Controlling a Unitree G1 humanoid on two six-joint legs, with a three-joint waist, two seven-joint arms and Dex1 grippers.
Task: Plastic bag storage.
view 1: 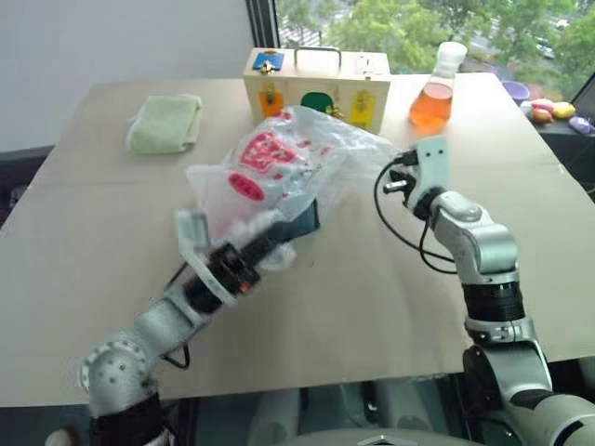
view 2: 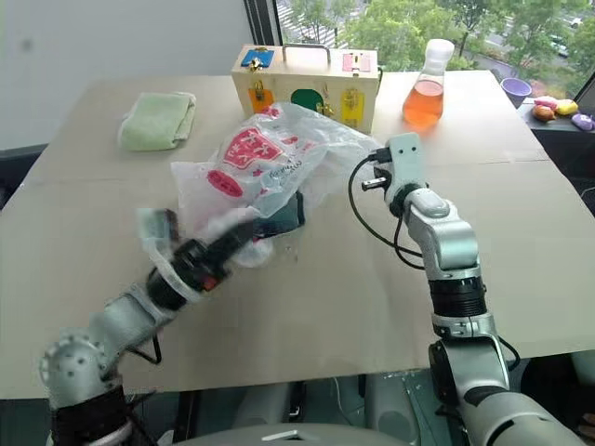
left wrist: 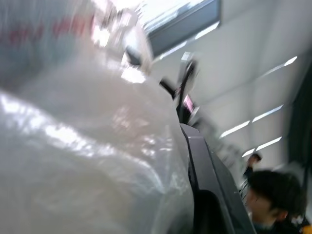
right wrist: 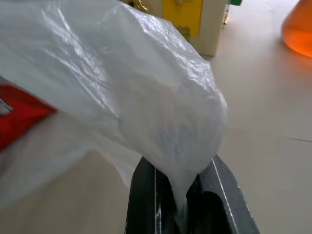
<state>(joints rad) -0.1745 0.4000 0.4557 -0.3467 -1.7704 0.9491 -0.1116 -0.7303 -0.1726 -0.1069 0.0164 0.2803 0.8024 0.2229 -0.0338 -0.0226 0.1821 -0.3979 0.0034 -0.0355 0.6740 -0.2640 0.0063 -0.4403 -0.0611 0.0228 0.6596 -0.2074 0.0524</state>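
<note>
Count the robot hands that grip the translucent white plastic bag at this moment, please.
2. The left hand grips the translucent white plastic bag at its near, lower side; the right hand pinches its right-hand corner.

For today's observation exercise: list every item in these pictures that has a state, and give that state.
plastic bag: crumpled, lifted between both grippers
right gripper: shut on the plastic bag's corner
left gripper: shut, pushed into the plastic bag
wooden box: closed, upright
flask: upright, holding orange liquid
green cloth: folded, flat

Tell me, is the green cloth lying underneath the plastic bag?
No, the green cloth lies by itself near the table's far left corner, well apart from the plastic bag.
</note>
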